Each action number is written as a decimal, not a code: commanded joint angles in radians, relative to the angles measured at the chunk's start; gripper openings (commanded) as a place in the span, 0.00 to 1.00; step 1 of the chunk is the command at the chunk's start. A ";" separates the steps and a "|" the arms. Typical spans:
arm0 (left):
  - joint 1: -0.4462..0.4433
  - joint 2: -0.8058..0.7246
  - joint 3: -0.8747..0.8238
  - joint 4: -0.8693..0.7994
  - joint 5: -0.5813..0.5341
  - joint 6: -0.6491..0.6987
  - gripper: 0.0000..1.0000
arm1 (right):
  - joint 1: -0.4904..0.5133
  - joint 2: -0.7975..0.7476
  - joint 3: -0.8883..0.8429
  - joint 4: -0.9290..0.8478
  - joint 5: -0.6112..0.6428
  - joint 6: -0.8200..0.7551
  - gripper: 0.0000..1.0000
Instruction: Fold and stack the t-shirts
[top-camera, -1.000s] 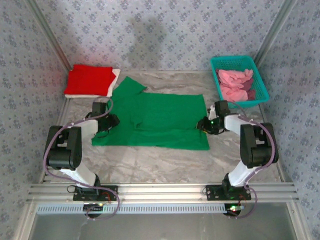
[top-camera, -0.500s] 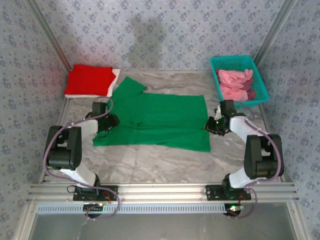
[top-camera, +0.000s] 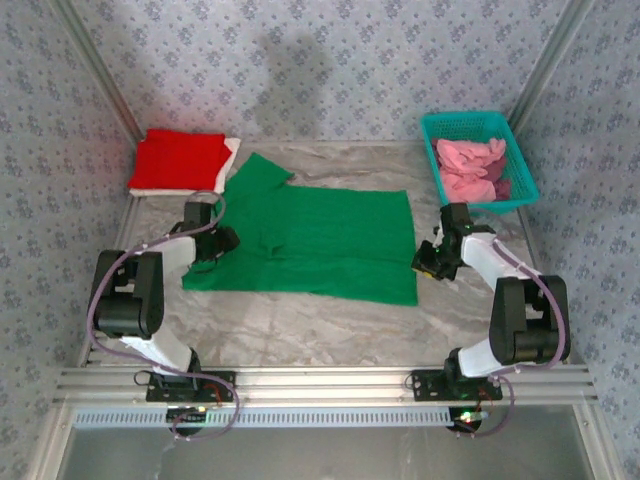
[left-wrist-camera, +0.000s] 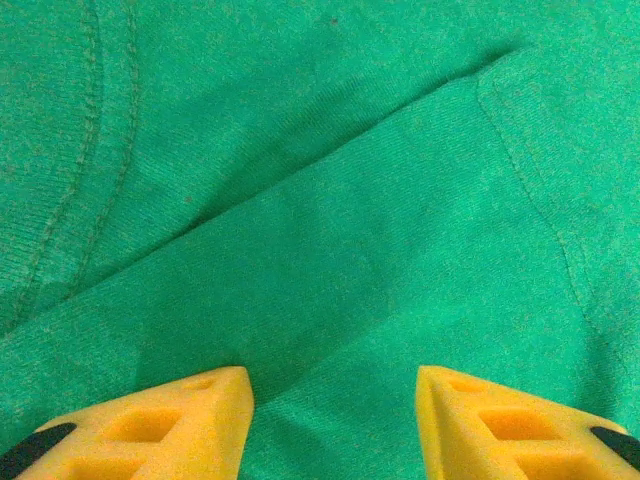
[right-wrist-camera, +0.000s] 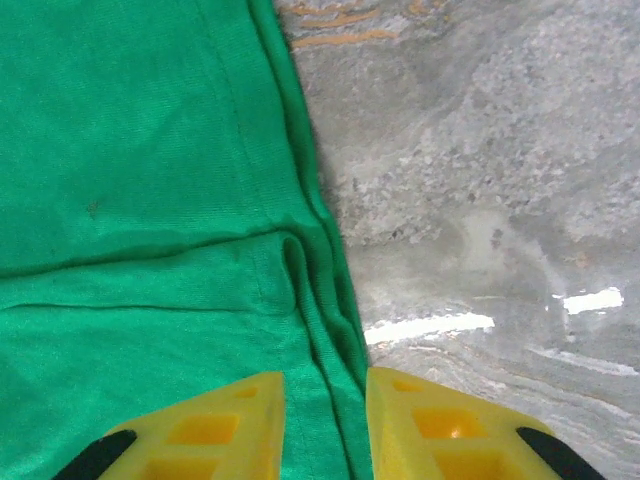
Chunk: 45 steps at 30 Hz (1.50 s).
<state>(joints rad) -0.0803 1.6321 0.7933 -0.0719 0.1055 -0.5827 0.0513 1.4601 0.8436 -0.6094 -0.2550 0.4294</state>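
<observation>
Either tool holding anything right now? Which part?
Left tool open over the green t-shirt, nothing pinched. Right tool: the shirt's folded side edge sits between its jaws; clamped or not, cannot tell.

Bright green shirt (top-camera: 320, 240) on grey marbled bench (top-camera: 320, 325); red shirt (top-camera: 178, 160) over white shirt (top-camera: 231, 152) far left; pink shirts (top-camera: 465, 165) in teal basket (top-camera: 465, 118).

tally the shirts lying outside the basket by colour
green t-shirt: 1, partly folded on the table
red t-shirt: 1, folded
white t-shirt: 1, folded, under the red one
total: 3
</observation>
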 joint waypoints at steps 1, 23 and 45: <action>0.011 -0.031 0.007 -0.126 -0.012 0.024 0.49 | 0.030 -0.039 0.028 0.001 -0.009 0.000 0.32; -0.046 -0.135 -0.181 -0.097 0.082 -0.070 0.46 | 0.225 0.114 -0.079 0.166 0.123 0.247 0.00; -0.188 -0.624 -0.194 -0.558 -0.086 -0.111 0.48 | 0.122 -0.164 -0.084 -0.015 0.104 0.239 0.11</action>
<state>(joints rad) -0.2874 1.0260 0.5323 -0.5793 0.0677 -0.7425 0.1680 1.3403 0.6930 -0.6174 -0.1341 0.6945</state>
